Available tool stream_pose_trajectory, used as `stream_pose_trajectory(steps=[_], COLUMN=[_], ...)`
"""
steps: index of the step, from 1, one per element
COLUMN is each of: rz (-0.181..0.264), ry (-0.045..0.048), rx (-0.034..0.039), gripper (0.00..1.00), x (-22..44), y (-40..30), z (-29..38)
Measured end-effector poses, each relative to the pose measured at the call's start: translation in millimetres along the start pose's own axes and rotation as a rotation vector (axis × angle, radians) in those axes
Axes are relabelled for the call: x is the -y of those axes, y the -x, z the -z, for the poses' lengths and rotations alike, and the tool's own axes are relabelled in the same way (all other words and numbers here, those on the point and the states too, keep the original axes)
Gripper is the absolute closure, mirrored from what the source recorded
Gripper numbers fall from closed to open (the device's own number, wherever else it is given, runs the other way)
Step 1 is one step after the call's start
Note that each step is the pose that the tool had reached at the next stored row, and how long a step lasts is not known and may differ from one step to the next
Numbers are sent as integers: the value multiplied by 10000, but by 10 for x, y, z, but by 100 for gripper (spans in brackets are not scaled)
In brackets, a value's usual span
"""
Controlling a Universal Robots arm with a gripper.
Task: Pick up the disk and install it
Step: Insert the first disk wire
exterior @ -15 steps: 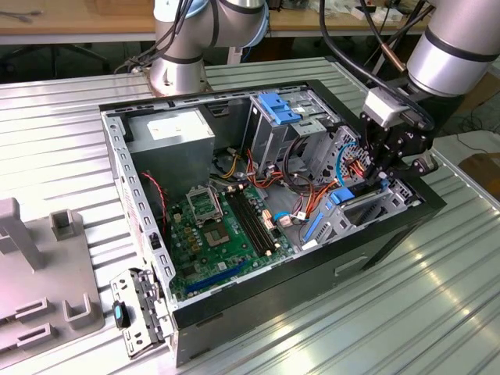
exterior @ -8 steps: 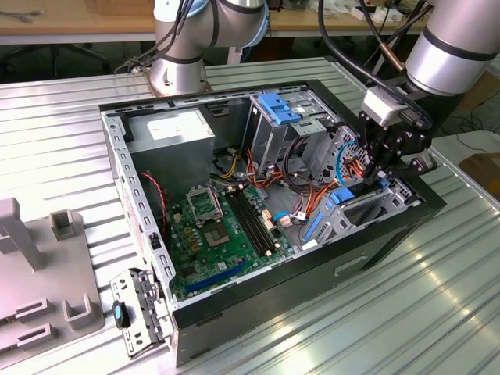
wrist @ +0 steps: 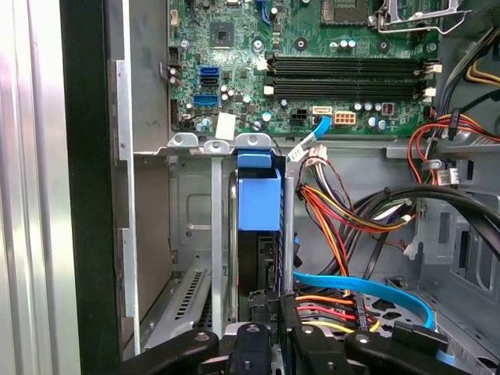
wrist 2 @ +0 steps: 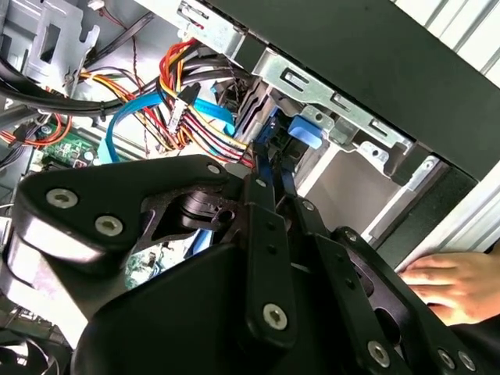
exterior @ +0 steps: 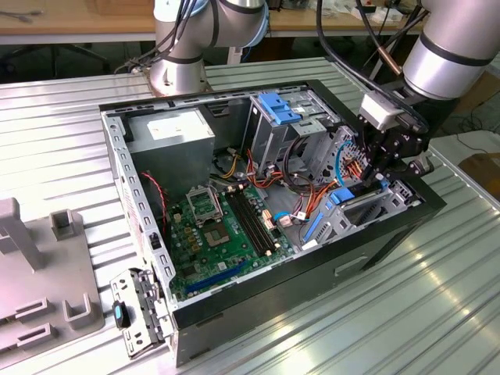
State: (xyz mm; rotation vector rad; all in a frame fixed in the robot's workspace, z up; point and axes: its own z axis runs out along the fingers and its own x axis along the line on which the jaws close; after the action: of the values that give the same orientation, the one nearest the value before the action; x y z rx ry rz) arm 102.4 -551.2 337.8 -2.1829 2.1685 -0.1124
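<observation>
I see my gripper [exterior: 380, 178] pinched nearly closed on the disk [wrist: 258, 205], which stands on edge, long axis running down into the drive cage [wrist: 223, 234].

Exterior view looks down from afar on the open computer case [exterior: 258, 312]; both wrist views peer closely inside it.

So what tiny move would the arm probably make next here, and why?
Probably opening the gripper to let go of the disk. The gripper is shut on the disk, which stands on edge between the silver rails of the drive cage with its blue carrier end protruding, so the cage looks able to hold it. A hand rests beside the case, so gently is wise.
</observation>
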Motion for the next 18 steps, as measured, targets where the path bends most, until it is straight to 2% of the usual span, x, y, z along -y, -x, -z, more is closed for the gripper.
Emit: stream_pose_trajectory(steps=[7,8,11,14,16,18], rz=[-4,-4,-5,-5,-4,-4], ry=[-3,-2,-1,-2,-1,-1], rx=[45,38,38,41,39,38], gripper=[82,75,75,75,77,89], x=[0,4,17,17,18,18], y=[0,0,-2,-2,-2,-2], z=[-6,36,170,176,177,178])
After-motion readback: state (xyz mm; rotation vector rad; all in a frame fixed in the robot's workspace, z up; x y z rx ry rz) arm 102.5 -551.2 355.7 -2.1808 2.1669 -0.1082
